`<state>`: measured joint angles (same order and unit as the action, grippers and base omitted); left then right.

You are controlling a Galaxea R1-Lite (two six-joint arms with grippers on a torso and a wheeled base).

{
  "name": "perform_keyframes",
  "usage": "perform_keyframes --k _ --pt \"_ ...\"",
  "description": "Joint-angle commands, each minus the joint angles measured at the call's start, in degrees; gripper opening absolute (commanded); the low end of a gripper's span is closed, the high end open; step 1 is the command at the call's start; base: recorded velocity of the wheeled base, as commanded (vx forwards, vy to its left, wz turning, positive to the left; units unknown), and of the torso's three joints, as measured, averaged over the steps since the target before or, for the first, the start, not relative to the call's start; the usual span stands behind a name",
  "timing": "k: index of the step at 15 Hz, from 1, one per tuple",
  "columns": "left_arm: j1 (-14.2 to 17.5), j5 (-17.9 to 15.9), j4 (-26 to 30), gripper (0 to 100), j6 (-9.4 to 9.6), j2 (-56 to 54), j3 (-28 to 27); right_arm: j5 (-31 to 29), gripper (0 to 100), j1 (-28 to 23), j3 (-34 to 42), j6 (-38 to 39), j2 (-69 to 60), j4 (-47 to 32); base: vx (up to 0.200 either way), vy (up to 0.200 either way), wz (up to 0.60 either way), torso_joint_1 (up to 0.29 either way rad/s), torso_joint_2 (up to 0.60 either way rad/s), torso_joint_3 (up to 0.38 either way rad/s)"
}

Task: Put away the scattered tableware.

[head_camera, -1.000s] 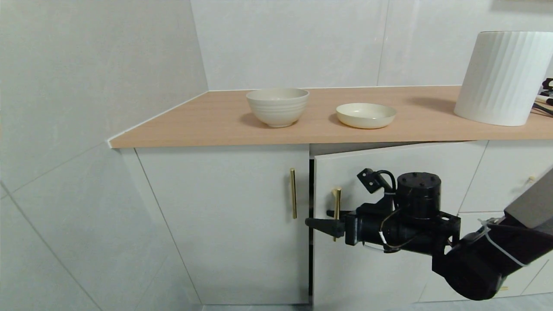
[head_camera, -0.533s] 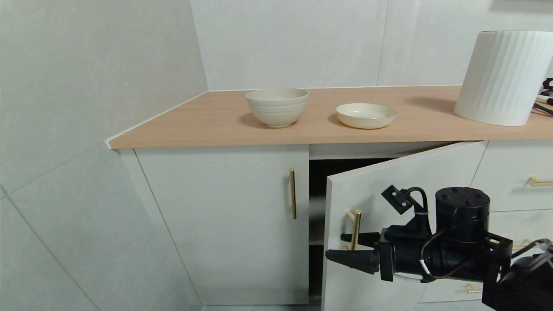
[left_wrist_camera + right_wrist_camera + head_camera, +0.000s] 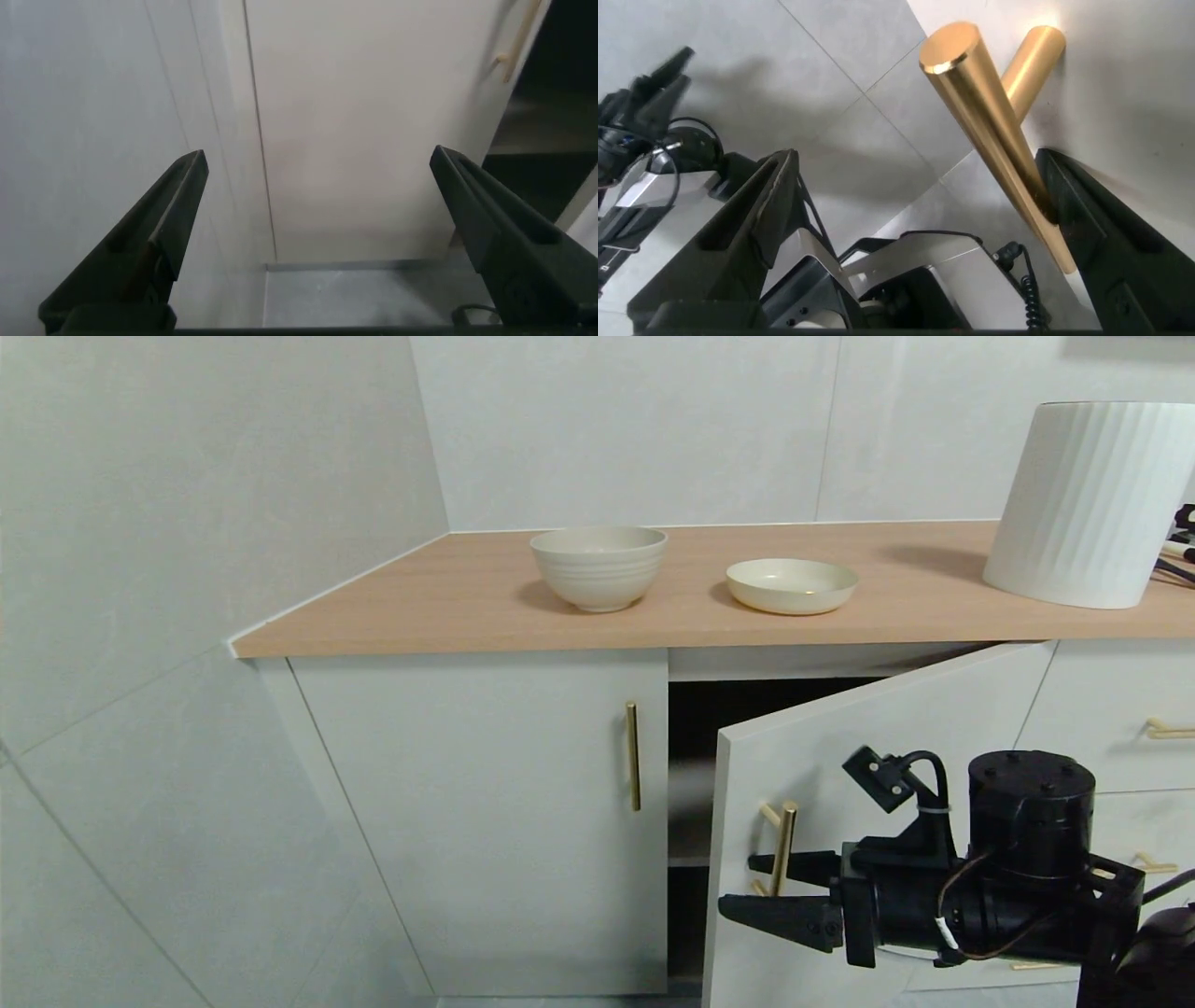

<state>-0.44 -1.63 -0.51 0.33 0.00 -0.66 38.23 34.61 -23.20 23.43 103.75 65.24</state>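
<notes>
swung wider than a second ago, the cabinet door [image 3: 868,728] trails the right gripper [image 3: 739,887] at 5 o'clock. ribbed bowl [image 3: 598,567] sits on the counter [image 3: 448,607], shallow dish [image 3: 792,585] at its 3 o'clock; likely stiff, slick, breakable, so pinch the rims. left wrist: left gripper [image 3: 318,159] fingers released, empty. right wrist: fingers spread astride the brass handle [image 3: 990,121].

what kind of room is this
Probably a kitchen: a wood counter holding a bowl and a plate, tiled walls, and white cabinets with brass handles below, one door open.
</notes>
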Motion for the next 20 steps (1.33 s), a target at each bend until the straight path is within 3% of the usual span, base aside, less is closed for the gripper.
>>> perform_keyframes --k 1,2,4,5,8,9,11,15,16,17,20 --pt "0.0 -3.6 0.8 100 0.02 0.5 -5.2 0.1 100 0.0 0.0 -0.1 -1.1 0.3 0.000 0.000 0.00 0.000 0.00 0.000" --pt "-0.2 -10.0 5.2 100 0.02 4.2 -13.2 0.2 100 0.3 0.2 0.0 -2.6 0.3 0.000 0.000 0.00 0.000 0.00 0.000" --pt "-0.2 -17.2 12.4 100 -0.07 15.9 -25.3 0.2 100 0.9 0.3 0.0 -3.6 0.3 0.000 0.000 0.00 0.000 0.00 0.000" --pt "-0.2 -21.7 13.2 100 -0.07 26.1 -32.0 0.1 100 0.9 0.3 0.0 -4.0 0.3 0.000 0.000 0.00 0.000 0.00 0.000" --pt "-0.7 -29.3 10.6 100 -0.15 45.5 -41.7 0.1 100 0.9 0.3 0.0 -3.9 0.3 0.000 0.000 0.00 0.000 0.00 0.000" --pt "-3.5 -31.8 6.0 100 -0.33 55.0 -42.3 0.0 100 0.9 0.3 0.0 -3.6 0.3 0.000 0.000 0.00 0.000 0.00 0.000" --pt "-9.4 -31.8 -2.7 100 -2.26 67.5 -41.4 -0.1 100 0.9 0.3 -0.1 -3.0 0.3 0.000 0.000 0.00 0.000 0.00 0.000" --pt "-18.6 -30.6 -22.1 100 -9.65 84.0 -38.6 -0.1 100 0.9 0.3 -0.1 -2.9 0.2 0.000 0.000 0.00 0.000 0.00 0.000" --pt "-18.6 -30.6 -22.1 100 -9.65 84.0 -38.6 -0.1 100 0.9 0.3 -0.1 -2.9 0.2 0.000 0.000 0.00 0.000 0.00 0.000" --pt "-22.9 -29.7 -29.9 100 -10.96 87.5 -35.6 -0.2 100 0.9 0.7 -0.1 -3.0 0.2 0.000 0.000 0.00 0.000 0.00 0.000" --pt "-27.4 -27.5 -35.3 100 -10.70 90.3 -31.3 -0.2 100 0.8 0.7 -0.1 -2.9 0.2 0.000 0.000 0.00 0.000 0.00 0.000"
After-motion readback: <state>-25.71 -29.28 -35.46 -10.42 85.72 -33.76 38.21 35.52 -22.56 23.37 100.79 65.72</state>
